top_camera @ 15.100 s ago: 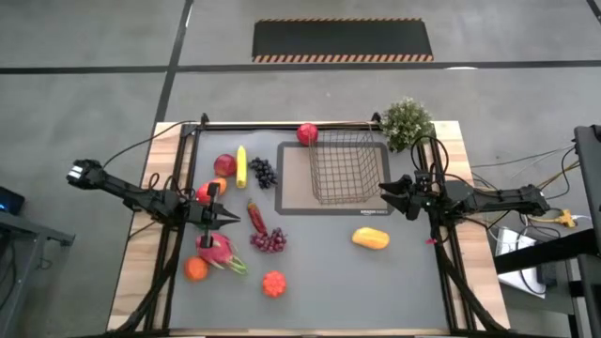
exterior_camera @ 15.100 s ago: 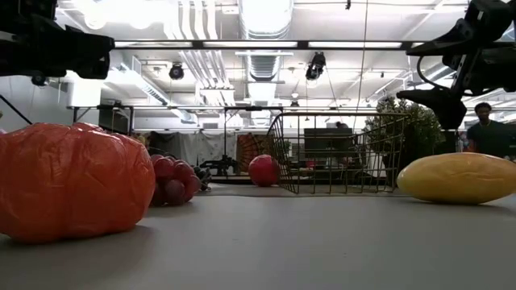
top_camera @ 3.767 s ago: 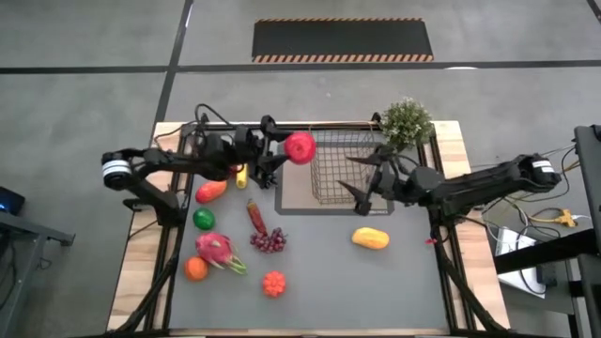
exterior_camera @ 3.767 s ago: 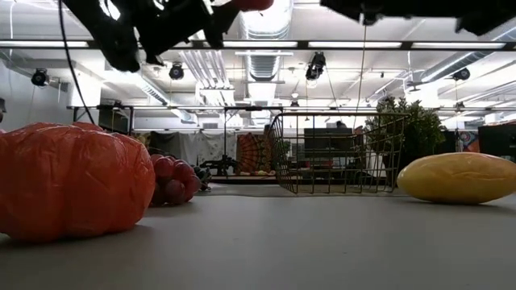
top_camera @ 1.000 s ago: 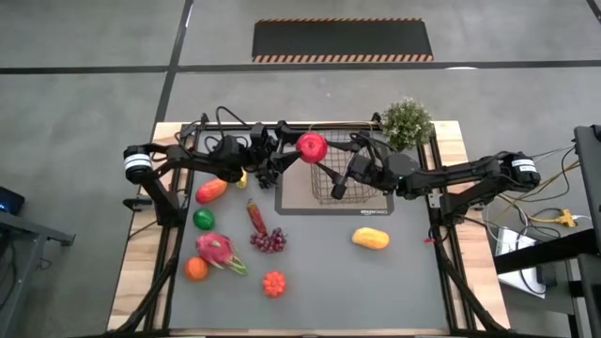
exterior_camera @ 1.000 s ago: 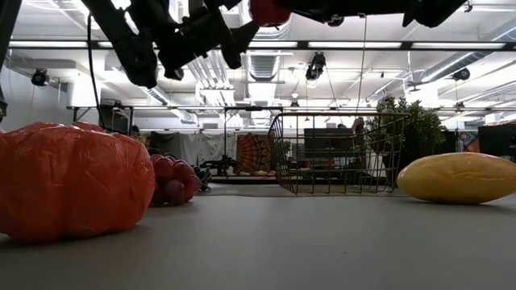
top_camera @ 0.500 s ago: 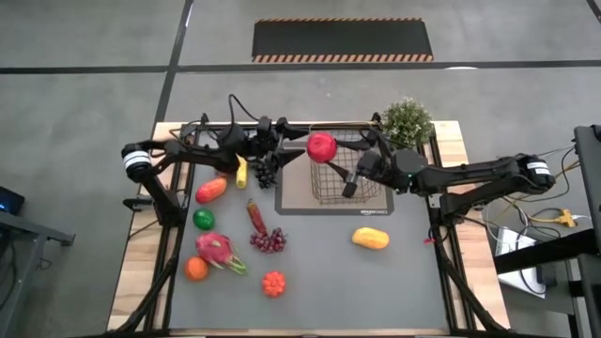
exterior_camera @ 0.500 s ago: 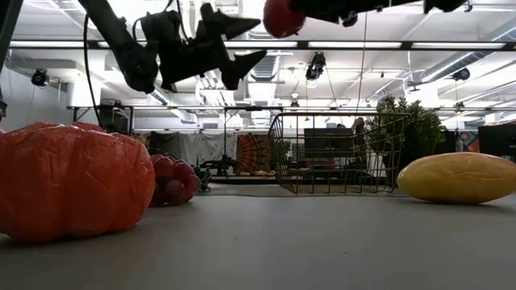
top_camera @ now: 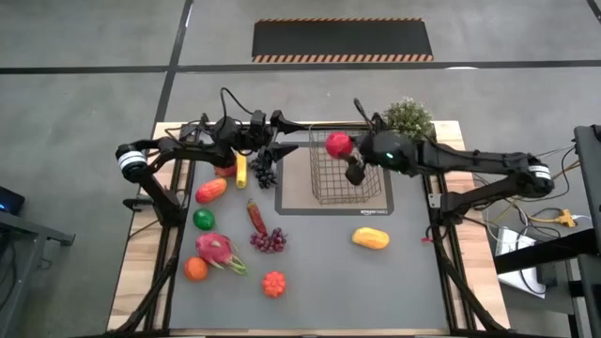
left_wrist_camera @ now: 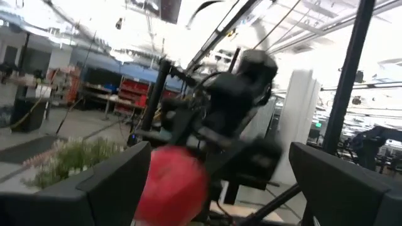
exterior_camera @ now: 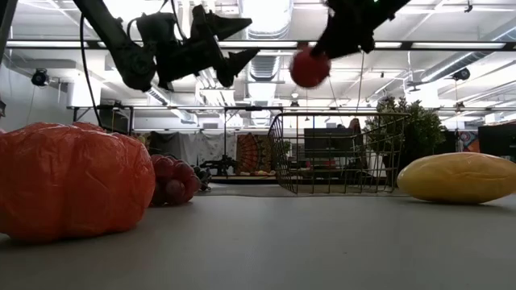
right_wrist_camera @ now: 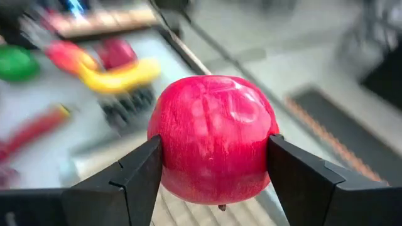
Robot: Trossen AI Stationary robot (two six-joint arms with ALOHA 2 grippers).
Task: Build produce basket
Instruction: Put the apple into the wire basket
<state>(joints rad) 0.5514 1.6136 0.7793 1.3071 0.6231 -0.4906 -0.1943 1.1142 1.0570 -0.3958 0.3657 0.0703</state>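
The right gripper (top_camera: 342, 150) holds a red apple (top_camera: 338, 145) tight between its two fingers. The apple is up in the air, right over the basket (top_camera: 345, 171). From the low camera the apple (exterior_camera: 310, 67) hangs above the top edge of the basket (exterior_camera: 339, 153) and does not touch it. The basket stands on a brown mat (top_camera: 293, 178) at the back of the worktop (top_camera: 394, 272).

The left gripper (top_camera: 278, 150) is open and holds nothing. It is in the air near the left side of the basket, above the dark grapes (top_camera: 264, 172) and the banana (top_camera: 240, 171).

The other food lies on the worktop. There is a mango (top_camera: 210, 190), a green fruit (top_camera: 204, 219), a pink dragon fruit (top_camera: 216, 251), an orange (top_camera: 195, 268), red grapes (top_camera: 269, 240), a long red pepper (top_camera: 255, 217) and a bumpy red-orange fruit (top_camera: 273, 283). A yellow fruit (top_camera: 370, 238) lies alone on the right side. A green plant (top_camera: 407, 119) stands at the back corner, near the basket
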